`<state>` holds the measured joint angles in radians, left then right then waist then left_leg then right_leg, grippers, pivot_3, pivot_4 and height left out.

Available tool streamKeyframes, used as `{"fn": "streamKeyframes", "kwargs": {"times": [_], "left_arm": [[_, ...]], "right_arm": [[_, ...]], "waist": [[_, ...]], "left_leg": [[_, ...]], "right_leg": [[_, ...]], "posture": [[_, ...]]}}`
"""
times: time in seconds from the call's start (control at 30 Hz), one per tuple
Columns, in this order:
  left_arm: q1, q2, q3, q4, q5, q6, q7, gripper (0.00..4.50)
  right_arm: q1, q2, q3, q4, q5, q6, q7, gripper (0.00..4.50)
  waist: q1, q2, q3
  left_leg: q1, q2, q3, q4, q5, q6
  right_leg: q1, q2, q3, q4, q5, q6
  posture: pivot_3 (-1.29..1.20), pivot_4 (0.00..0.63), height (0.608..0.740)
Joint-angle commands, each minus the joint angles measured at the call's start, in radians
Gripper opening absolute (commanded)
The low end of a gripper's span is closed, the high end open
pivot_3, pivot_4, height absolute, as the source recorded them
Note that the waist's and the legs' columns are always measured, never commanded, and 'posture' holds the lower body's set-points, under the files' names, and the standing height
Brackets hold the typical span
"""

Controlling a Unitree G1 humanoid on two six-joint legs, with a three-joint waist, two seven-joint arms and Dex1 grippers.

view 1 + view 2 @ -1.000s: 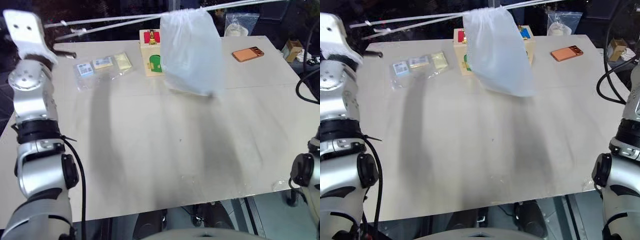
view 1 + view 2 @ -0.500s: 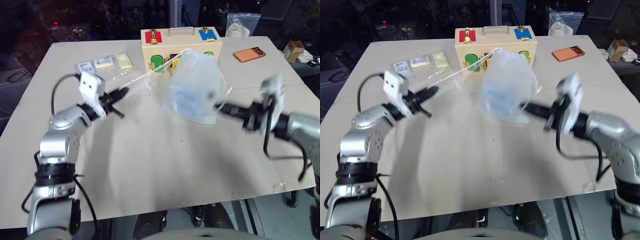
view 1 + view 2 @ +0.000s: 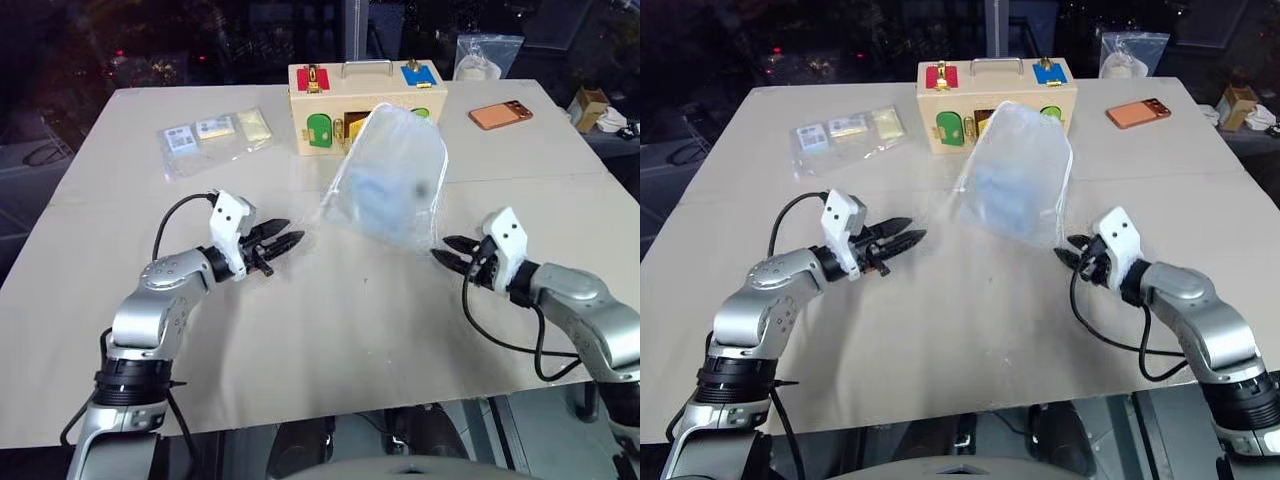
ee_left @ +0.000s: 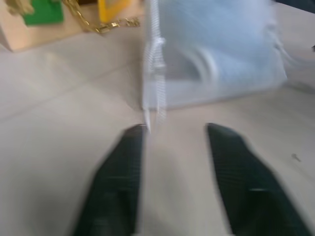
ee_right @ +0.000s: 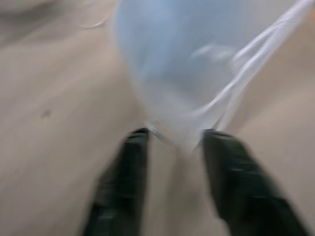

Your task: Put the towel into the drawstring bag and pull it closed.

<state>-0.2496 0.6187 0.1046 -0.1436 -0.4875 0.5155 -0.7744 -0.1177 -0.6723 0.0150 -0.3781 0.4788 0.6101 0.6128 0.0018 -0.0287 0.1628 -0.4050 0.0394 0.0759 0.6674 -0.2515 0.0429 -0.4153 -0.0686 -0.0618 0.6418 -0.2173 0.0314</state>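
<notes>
Starting at the far left: a clear plastic bag (image 3: pixel 215 135) of small card packets, flat on the pale table (image 3: pixel 300 330), well away from both arms. Next, nearer the front, the left gripper (image 3: pixel 288 243), low over the table, pointing toward the middle, its two black fingers (image 4: pixel 115 187) spread apart and holding nothing. A thin white cord (image 4: pixel 156 73) hanging just past those fingertips, loose, not pinched. At the back, a wooden box (image 3: pixel 330 95) with a handle on top and red, blue, green and yellow parts on it. Right in front of the box, in the middle, the drawstring bag (image 3: pixel 390 175), white and see-through, puffed up and leaning, its lower edge down on the table, between the two grippers. Inside it, the towel (image 3: pixel 375 195), a soft light-blue lump showing through the mesh. Can't tell for sure how tight the bag's mouth is. Further right, the right gripper (image 3: pixel 448 252), also low, pointing back at the bag, fingers (image 5: pixel 123 187) apart and let go, tips just beside the bag's bottom corner with white cord loops close by. Far back on the right, an orange phone (image 3: pixel 500 113) lying flat, and behind it a small clear bag (image 3: pixel 478 55) with something pale inside.
</notes>
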Motion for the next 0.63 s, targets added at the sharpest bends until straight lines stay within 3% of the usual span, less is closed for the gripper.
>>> {"fn": "streamKeyframes", "kwargs": {"times": [0.03, 0.43, 0.63], "left_arm": [[0.044, 0.028, 0.073, -0.079, -0.058, 0.038, -0.011, 3.99], [0.131, -0.017, 0.211, -0.219, -0.144, 0.08, 0.113, 3.99], [0.119, -0.066, 0.24, -0.238, -0.128, 0.043, 0.206, 3.99]], "right_arm": [[0.086, -0.012, -0.115, -0.115, 0.061, -0.036, 0.046, 3.72], [0.258, 0.044, -0.346, -0.25, 0.048, -0.114, -0.043, 3.72], [0.275, 0.075, -0.378, -0.262, 0.037, -0.159, -0.064, 3.72]], "waist": [[0.0, 0.001, 0.0], [0.014, 0.001, 0.0], [0.013, 0.001, 0.0]], "left_leg": [[-0.001, 0.0, 0.0, 0.0, -0.001, 0.0], [0.004, 0.0, 0.0, 0.002, -0.005, 0.008], [0.004, -0.001, 0.001, 0.001, -0.005, 0.008]], "right_leg": [[0.0, 0.0, -0.001, -0.001, 0.0, 0.0], [0.004, -0.002, 0.002, 0.0, -0.002, -0.005], [0.003, -0.001, 0.004, 0.0, -0.002, -0.005]], "posture": [[0.0, 0.15, 0.74], [0.0, 0.15, 0.74], [0.0, 0.15, 0.74]]}}
